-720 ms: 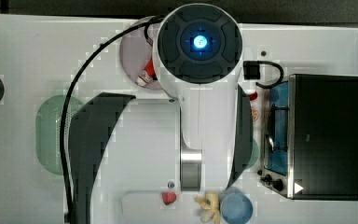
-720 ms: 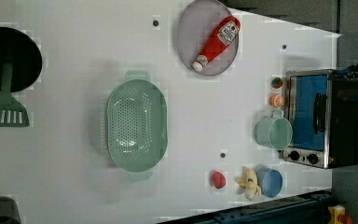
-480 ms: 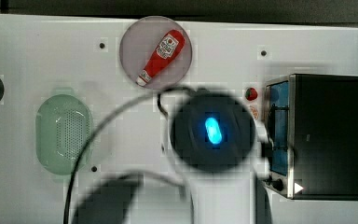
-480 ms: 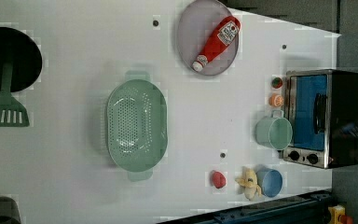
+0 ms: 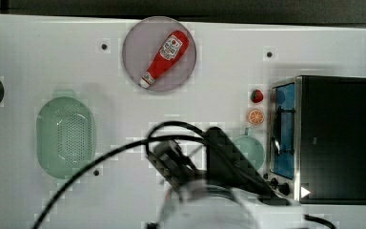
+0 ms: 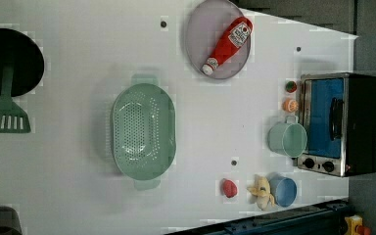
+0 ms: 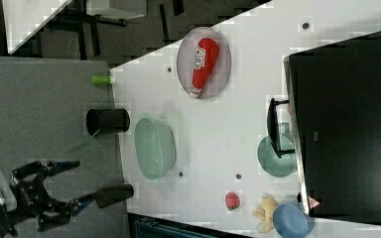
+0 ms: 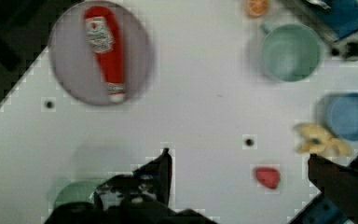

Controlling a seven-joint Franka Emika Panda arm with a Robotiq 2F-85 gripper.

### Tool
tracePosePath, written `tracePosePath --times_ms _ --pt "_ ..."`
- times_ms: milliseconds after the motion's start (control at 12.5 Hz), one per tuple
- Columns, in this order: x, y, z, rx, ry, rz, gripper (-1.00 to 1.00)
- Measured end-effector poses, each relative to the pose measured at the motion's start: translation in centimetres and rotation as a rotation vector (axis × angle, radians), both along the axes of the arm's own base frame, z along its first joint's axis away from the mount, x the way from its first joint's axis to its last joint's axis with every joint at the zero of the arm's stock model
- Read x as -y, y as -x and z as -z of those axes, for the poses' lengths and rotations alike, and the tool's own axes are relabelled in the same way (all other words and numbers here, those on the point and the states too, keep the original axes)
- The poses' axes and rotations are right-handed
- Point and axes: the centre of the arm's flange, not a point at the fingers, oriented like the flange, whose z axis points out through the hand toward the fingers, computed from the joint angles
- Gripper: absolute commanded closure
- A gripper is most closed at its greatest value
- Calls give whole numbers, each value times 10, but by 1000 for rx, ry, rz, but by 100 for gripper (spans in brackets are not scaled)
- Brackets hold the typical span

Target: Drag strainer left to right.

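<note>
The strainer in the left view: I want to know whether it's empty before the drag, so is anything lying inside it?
No. The strainer shows a bare perforated bottom in the left view, with nothing lying inside.

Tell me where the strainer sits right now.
The strainer lies on the white table, in the left view left of centre, between the green spatula on the left view's left and the grey plate holding the ketchup bottle up to the right.

On the worktop [image 6: 78, 196]: one strainer [image 6: 143, 130], one grey plate [image 6: 219, 39] carrying one ketchup bottle [image 6: 226, 45], one green cup [image 6: 287, 139], one blue bowl [image 6: 283, 191], one toaster oven [image 6: 340, 124], one spatula [image 6: 5, 115].
</note>
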Motion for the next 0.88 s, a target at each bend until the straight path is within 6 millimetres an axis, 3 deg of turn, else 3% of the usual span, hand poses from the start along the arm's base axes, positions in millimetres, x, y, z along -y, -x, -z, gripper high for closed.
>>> tracePosePath --times_ms 80,240,400,480,640,720,880 --pt "-19 -9 11 -4 26 1 -100" --pt "-74 -38 52 -21 50 43 -100" --pt "-156 -66 119 -87 62 52 -100" --pt "-194 -69 165 -155 59 73 -100" --pt "-250 -55 255 -279 76 158 -100" --pt "-273 -47 290 -299 86 204 -100" --pt "-314 -37 333 -308 23 294 -100"
